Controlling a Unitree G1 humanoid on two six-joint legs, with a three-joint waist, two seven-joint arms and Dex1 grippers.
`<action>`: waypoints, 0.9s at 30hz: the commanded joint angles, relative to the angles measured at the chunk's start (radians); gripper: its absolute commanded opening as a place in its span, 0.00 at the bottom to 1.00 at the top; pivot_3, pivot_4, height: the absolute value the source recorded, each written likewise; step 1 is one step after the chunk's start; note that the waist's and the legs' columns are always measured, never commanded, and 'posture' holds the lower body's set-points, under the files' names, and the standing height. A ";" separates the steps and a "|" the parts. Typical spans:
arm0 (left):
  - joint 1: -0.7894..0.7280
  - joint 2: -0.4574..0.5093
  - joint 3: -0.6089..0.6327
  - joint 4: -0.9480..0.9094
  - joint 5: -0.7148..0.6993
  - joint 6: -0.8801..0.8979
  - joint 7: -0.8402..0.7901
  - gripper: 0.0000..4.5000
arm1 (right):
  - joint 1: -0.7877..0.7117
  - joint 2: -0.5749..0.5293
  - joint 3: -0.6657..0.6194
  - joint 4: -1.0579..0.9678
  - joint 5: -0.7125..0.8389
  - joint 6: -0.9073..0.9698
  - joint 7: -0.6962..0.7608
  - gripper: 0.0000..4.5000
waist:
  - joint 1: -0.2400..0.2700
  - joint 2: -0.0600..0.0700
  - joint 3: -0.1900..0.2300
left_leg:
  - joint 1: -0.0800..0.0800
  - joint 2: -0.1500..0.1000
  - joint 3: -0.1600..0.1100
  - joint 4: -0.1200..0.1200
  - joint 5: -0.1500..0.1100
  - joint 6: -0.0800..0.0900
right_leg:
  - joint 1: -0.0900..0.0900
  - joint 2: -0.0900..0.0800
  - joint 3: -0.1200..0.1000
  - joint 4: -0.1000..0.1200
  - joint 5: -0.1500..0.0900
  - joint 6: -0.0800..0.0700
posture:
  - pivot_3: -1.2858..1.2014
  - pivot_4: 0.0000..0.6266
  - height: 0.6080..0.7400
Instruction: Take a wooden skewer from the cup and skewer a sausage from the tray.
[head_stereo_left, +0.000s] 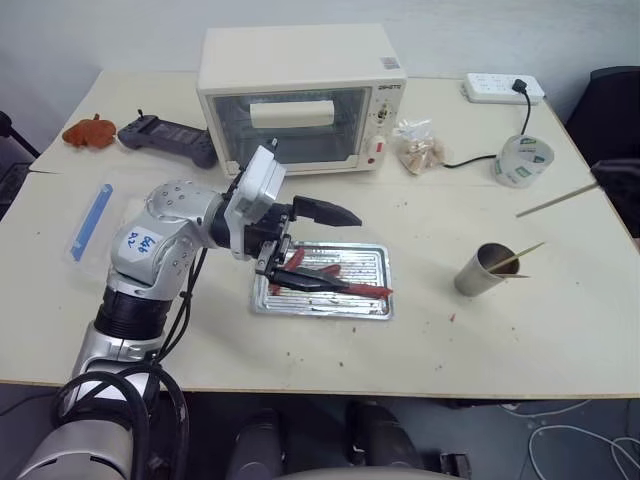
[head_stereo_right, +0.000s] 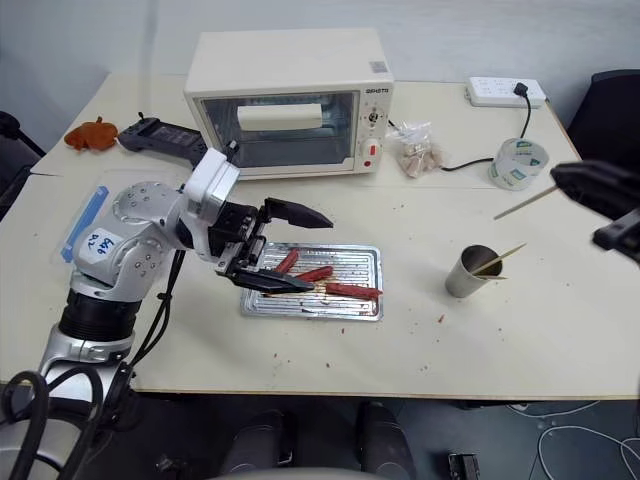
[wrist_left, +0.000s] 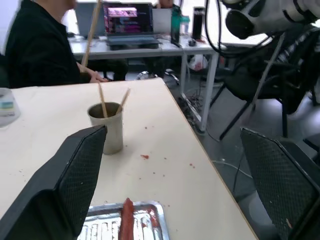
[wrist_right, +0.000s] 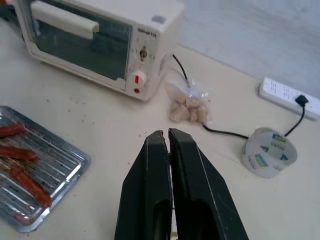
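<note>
behind the tray (head_stereo_left: 372, 262) stands a toaster oven (head_stereo_left: 300, 95), tape roll (head_stereo_left: 523, 160) aside.

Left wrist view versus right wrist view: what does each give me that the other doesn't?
Left wrist view: the cup with two sticks in it, a wooden skewer raised in the air, a seated person, and the open left tool. Right wrist view: the toaster oven, the power strip, and the shut right tool. Both: the tray with a sausage on the table.

Pale table (head_stereo_left: 560, 340), grey wall (head_stereo_left: 100, 30)
</note>
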 joint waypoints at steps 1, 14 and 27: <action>-0.011 -0.041 0.053 -0.011 -0.007 -0.023 0.078 1.00 | -0.036 -0.039 0.055 0.094 0.337 -0.082 -0.139 0.01 | 0.000 0.000 0.000 | 0.000 0.000 0.000 0.000 0.000 0.000 | 0.000 0.000 0.000 0.000 0.000 0.000 | 0.52 0.24 1.00; 0.018 -0.136 0.122 -0.084 -0.061 0.028 0.264 1.00 | -0.398 0.464 0.604 -0.013 0.487 -0.402 -0.500 0.01 | -0.001 0.000 0.000 | -0.002 0.001 0.000 0.002 0.001 0.000 | -0.003 0.001 0.003 0.002 0.002 0.003 | 0.52 0.24 1.00; 0.002 -0.196 0.133 -0.062 -0.071 0.015 0.316 1.00 | -0.396 0.557 0.653 -0.094 0.487 -0.410 -0.489 0.01 | 0.000 0.000 0.000 | -0.003 0.001 0.001 0.002 0.000 0.001 | -0.002 0.000 0.000 0.001 0.001 0.002 | 0.52 0.24 1.00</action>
